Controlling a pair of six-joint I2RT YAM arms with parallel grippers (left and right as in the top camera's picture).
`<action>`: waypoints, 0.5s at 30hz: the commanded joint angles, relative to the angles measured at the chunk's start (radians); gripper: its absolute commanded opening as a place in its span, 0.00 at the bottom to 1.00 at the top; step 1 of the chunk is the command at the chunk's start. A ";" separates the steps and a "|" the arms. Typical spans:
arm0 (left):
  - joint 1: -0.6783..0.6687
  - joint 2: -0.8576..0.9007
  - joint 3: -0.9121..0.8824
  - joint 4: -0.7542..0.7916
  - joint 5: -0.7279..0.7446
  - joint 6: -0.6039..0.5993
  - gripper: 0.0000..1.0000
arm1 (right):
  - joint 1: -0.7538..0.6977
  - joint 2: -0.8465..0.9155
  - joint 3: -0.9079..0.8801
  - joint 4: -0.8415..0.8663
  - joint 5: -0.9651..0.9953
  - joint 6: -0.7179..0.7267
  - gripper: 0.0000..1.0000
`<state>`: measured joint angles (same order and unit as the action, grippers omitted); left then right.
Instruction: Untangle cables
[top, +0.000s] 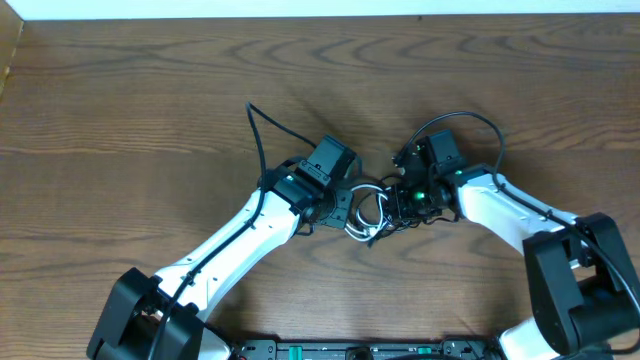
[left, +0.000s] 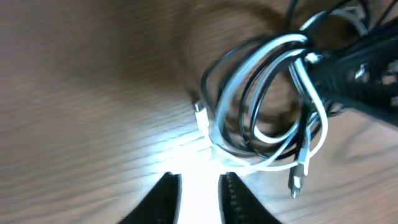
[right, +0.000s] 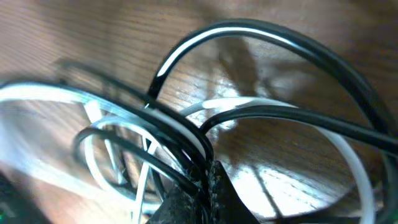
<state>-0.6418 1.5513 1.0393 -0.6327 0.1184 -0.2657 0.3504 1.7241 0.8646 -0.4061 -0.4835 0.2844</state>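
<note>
Cables (top: 368, 212): a small knot of thin cords, 1 white and the others black, wound through each other in overlapping loops.
Place: on the brown wooden table (top: 150, 100), about halfway across and a little toward the near edge, directly between the 2 grippers.
White cable (left: 273, 46): several pale loops run alongside the dark ones. Its small silvery plug end (left: 297, 183) sticks out from the edge of the knot and lies on the wood.
Black cables (left: 210, 78): glossy loops that ring the outer side of the knot and cross over the white one. How many there are cannot be told.
Left gripper (left: 199, 198): just left of the knot, its 2 fingers a little apart with only bare wood showing between them. It holds nothing, and its tips stop just short of the nearest loop.
Right gripper (right: 205, 180): at the right side of the knot, fingers pressed together and pinching a bunch of white and black strands.
Arms: both white, reaching in from the near edge and angled toward each other.
</note>
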 joint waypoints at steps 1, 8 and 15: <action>0.002 0.004 0.000 -0.005 -0.055 -0.002 0.53 | -0.024 -0.096 0.013 0.006 -0.115 -0.010 0.01; 0.002 0.004 0.000 0.065 0.040 0.000 0.78 | -0.023 -0.206 0.013 0.001 -0.126 -0.012 0.01; 0.002 0.004 0.000 0.152 0.056 0.010 0.79 | -0.022 -0.209 0.013 -0.015 -0.214 -0.012 0.01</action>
<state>-0.6418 1.5513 1.0393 -0.5007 0.1589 -0.2649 0.3294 1.5246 0.8646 -0.4217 -0.6075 0.2810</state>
